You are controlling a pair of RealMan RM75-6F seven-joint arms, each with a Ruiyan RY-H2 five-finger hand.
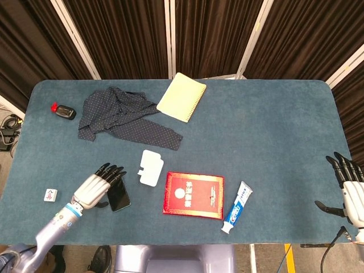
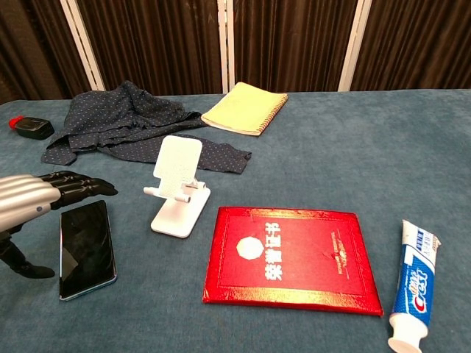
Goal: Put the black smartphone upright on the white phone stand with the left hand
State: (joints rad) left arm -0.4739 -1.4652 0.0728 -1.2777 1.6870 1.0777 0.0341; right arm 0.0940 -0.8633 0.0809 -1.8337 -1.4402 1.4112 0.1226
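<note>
The black smartphone (image 1: 120,196) (image 2: 87,248) lies flat, screen up, on the blue table, just left of the white phone stand (image 1: 151,167) (image 2: 176,193). The stand is upright and holds nothing. My left hand (image 1: 96,187) (image 2: 33,200) reaches over the phone's far left end with its fingers stretched out towards the stand. Its thumb (image 2: 22,262) points down at the table beside the phone's left edge. Whether the fingers touch the phone I cannot tell. My right hand (image 1: 348,187) hangs off the table's right edge, fingers spread, holding nothing.
A red booklet (image 1: 194,195) (image 2: 291,257) lies right of the stand, with a toothpaste tube (image 1: 237,207) (image 2: 413,285) beyond it. At the back are a dotted shirt (image 1: 122,116), a yellow notebook (image 1: 181,96) and a small black bottle (image 1: 63,111). A small tile (image 1: 50,195) sits left of my left hand.
</note>
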